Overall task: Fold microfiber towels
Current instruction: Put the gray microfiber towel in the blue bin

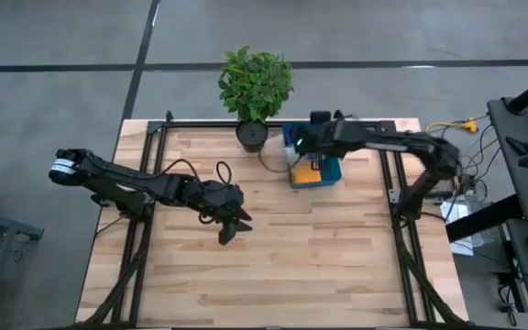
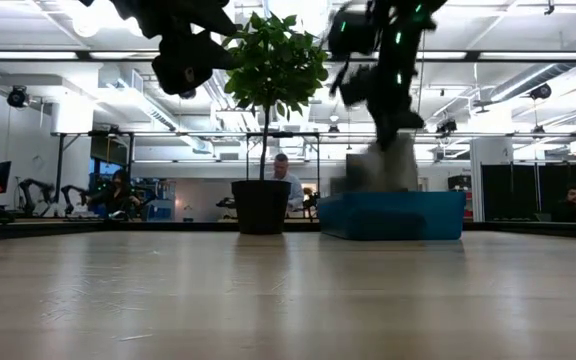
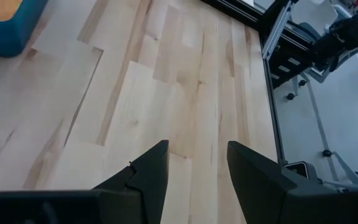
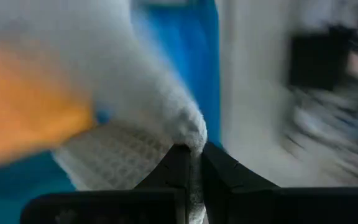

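The step in hand looks like fetching: the right tool sits over the teal bin at the far side of the bench, its fingers pinched narrow on a fold of the grey towel and drawing it up out of the bin. In the low view the grey towel hangs below that tool as a pale, blurred column, so its long axis runs roughly upright, its gripped edge pointing up and its loose end down in the bin; how much of it is free cannot be told. An orange towel lies in the bin beside it, and shows from above as an orange patch. The left tool hovers near the middle of the bench, fingers apart and holding nothing, above bare wood. A potted plant stands just beside the bin. The next move likely calls for carrying the grey towel clear of the bin wall and laying it flat on the open bench, where the left tool can help spread it.
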Robot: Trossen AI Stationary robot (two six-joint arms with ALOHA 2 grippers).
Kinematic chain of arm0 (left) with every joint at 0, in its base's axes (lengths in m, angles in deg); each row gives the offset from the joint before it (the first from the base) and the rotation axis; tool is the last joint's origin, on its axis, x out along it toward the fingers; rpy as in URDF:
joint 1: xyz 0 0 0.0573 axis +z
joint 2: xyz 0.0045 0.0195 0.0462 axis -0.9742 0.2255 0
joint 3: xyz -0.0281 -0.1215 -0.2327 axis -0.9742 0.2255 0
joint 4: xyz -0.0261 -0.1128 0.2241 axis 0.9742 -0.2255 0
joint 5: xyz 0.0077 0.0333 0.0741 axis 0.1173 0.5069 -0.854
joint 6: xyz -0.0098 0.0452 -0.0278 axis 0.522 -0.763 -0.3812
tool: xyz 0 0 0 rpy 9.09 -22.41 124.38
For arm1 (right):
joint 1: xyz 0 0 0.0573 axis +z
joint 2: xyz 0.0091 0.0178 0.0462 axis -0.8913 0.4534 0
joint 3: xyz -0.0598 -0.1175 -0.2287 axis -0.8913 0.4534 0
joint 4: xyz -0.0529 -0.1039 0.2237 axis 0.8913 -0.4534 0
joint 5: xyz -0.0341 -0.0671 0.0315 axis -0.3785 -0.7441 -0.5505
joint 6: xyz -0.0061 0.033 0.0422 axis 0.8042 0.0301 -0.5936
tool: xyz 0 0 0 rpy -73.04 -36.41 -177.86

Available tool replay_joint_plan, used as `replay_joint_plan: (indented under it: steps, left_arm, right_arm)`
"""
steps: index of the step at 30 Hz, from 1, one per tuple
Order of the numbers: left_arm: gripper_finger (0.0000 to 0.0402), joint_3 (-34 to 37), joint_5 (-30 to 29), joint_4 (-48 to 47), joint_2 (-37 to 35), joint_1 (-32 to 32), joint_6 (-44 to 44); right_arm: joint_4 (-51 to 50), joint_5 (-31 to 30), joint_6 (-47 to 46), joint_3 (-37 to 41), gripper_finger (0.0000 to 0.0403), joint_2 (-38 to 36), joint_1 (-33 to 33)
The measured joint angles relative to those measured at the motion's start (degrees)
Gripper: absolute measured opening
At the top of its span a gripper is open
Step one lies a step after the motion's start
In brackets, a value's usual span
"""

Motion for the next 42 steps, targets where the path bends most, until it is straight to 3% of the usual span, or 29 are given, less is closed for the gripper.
replay_joint_plan:
  steps: [2, 4, 10, 17, 24, 28, 35, 42]
  left_arm:
    - [0.0150, 0.00, 0.00, -0.02, 0.00, 0.00, 0.05]
    - [0.0150, 0.00, 0.01, -0.02, 0.00, -0.01, 0.17]
    - [0.0150, 0.00, 0.36, -0.95, 0.00, -0.17, 0.84]
    - [0.0150, 0.04, 0.46, -1.05, 0.00, -0.17, 1.78]
    - [0.0150, 0.09, 0.47, -0.95, 0.18, -0.17, 1.74]
    - [0.0150, 0.11, 0.50, -0.90, 0.80, -0.17, 1.72]
    - [0.0150, 0.20, 1.38, -0.77, 2.31, -0.17, 1.76]
    - [0.0150, 0.22, 2.33, -1.06, 3.48, -0.24, 1.77]
  right_arm:
    - [-2.88, -10.70, -0.29, 0.56, 0.0013, 3.79, 1.65]
    - [-4.32, -14.54, -0.80, 0.68, 0.0013, 6.64, 2.59]
    - [-2.88, -14.70, -7.91, 0.02, 0.0013, 8.79, 3.60]
    - [-1.20, -14.94, -12.72, 0.02, 0.0013, 4.73, 1.28]
    - [11.15, -14.95, -13.45, -0.02, 0.0013, -0.77, -2.62]
    - [16.63, -11.90, -15.65, -0.09, 0.0013, -0.60, -6.24]
    - [22.25, -5.70, -27.32, -0.18, 0.0013, 4.52, -12.59]
    - [23.07, 2.32, -36.93, -5.51, 0.0013, 7.73, -17.79]
